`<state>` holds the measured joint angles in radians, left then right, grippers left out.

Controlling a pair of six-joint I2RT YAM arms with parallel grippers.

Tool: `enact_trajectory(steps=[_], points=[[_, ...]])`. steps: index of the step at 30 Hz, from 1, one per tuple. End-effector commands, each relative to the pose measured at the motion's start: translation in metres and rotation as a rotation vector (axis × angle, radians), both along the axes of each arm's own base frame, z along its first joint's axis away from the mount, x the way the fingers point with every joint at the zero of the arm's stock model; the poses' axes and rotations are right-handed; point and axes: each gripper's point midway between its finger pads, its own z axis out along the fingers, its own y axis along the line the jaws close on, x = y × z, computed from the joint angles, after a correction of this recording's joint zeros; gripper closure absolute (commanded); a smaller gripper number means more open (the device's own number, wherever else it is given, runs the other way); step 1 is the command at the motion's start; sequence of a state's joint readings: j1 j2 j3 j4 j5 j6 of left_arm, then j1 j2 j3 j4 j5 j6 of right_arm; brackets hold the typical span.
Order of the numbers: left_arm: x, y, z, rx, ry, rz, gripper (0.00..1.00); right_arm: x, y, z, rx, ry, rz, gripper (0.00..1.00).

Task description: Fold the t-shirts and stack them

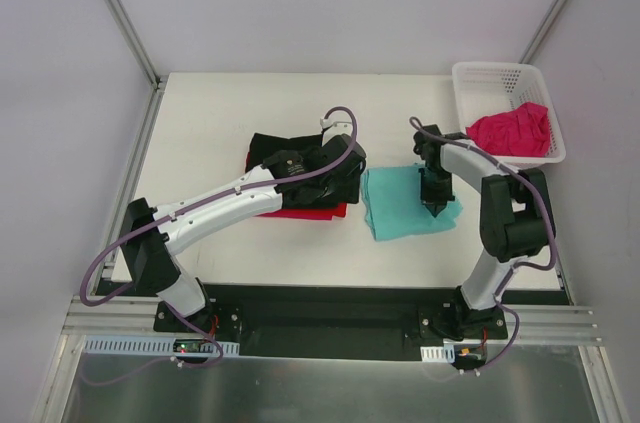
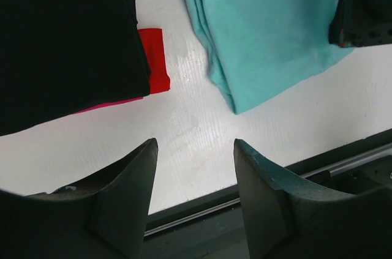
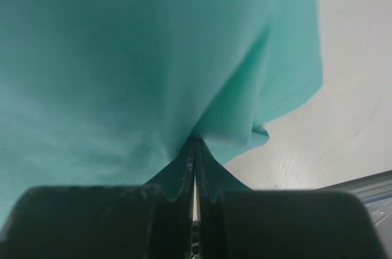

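Note:
A folded teal-green t-shirt lies at the table's middle, also in the left wrist view and filling the right wrist view. My right gripper is shut on a pinch of the teal cloth near its right edge. A black t-shirt lies on a red t-shirt to the left; both show in the left wrist view as black and red. My left gripper hangs open over bare table beside that stack, holding nothing. A magenta-pink t-shirt sits in the basket.
The white lattice basket stands at the back right corner. The table's near edge and a black rail run nearer to me than the left gripper. Grey walls close the table on three sides.

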<state>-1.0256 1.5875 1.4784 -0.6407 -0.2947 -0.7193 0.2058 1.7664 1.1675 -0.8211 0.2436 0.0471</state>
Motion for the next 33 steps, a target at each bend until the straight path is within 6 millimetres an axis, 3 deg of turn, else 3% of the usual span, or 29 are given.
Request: enact_trajectory(steps=[1,5,10,15,19,23,24,25,26,28,33], points=[[0.000,0.008,0.015,-0.027,-0.007,0.005,0.48,-0.037,0.041,0.004,0.079,0.102,0.103,0.99],[-0.003,0.011,0.015,-0.028,-0.003,0.007,0.48,-0.049,0.070,0.000,0.097,0.126,0.159,0.99],[-0.003,0.016,0.016,-0.031,-0.008,0.013,0.48,-0.049,0.073,0.009,0.043,0.112,0.173,0.99],[-0.007,0.009,0.007,-0.041,0.050,-0.034,0.48,-0.034,0.072,0.042,0.038,-0.018,0.154,0.98],[-0.001,0.004,-0.002,-0.043,0.112,-0.094,0.49,-0.028,0.067,0.074,0.063,-0.152,0.105,0.84],[0.004,-0.005,-0.009,-0.090,0.180,-0.185,0.50,-0.027,0.059,0.086,0.130,-0.252,0.013,0.66],[0.006,-0.010,-0.014,-0.121,0.200,-0.208,0.50,-0.019,0.068,0.090,0.211,-0.312,-0.003,0.63],[0.004,-0.013,-0.014,-0.162,0.237,-0.237,0.50,-0.026,0.065,0.079,0.233,-0.307,-0.030,0.58],[0.010,-0.009,-0.018,-0.177,0.256,-0.226,0.50,-0.023,0.061,0.087,0.277,-0.369,-0.083,0.56],[0.015,-0.008,-0.024,-0.196,0.265,-0.221,0.50,-0.021,0.058,0.081,0.313,-0.412,-0.122,0.50],[0.019,-0.015,-0.023,-0.230,0.280,-0.251,0.49,-0.016,0.046,0.079,0.433,-0.513,-0.255,0.48]])
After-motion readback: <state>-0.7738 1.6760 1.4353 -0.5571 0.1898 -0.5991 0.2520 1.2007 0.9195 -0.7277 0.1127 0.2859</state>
